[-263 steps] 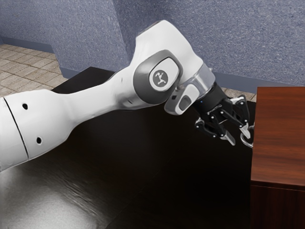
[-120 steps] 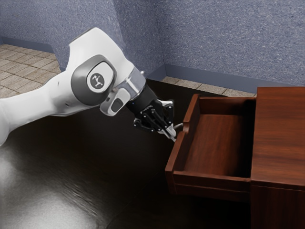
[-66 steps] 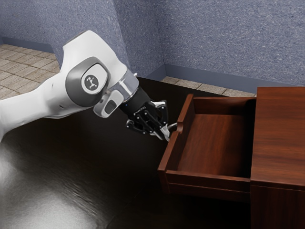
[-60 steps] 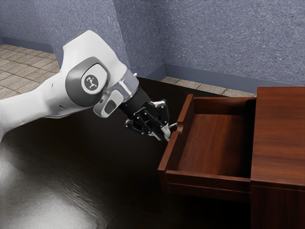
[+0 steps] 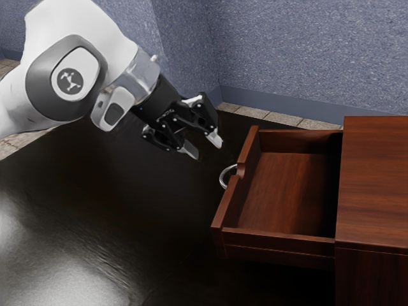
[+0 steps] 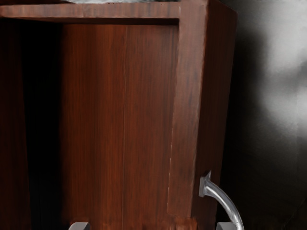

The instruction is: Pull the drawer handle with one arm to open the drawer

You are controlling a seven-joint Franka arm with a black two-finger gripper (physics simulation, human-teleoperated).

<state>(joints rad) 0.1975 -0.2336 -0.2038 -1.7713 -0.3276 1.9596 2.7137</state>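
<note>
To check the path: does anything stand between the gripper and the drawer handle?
Nothing visible does. The open gripper hangs above the handle, toward the exterior view's left and apart from it, and the gap between them holds no object.

The drawer and the cabinet are made of smooth reddish-brown wood with a fine grain. The handle is made of polished grey metal. The table is finished dark and glossy. The wall is rendered rough and matt.
</note>
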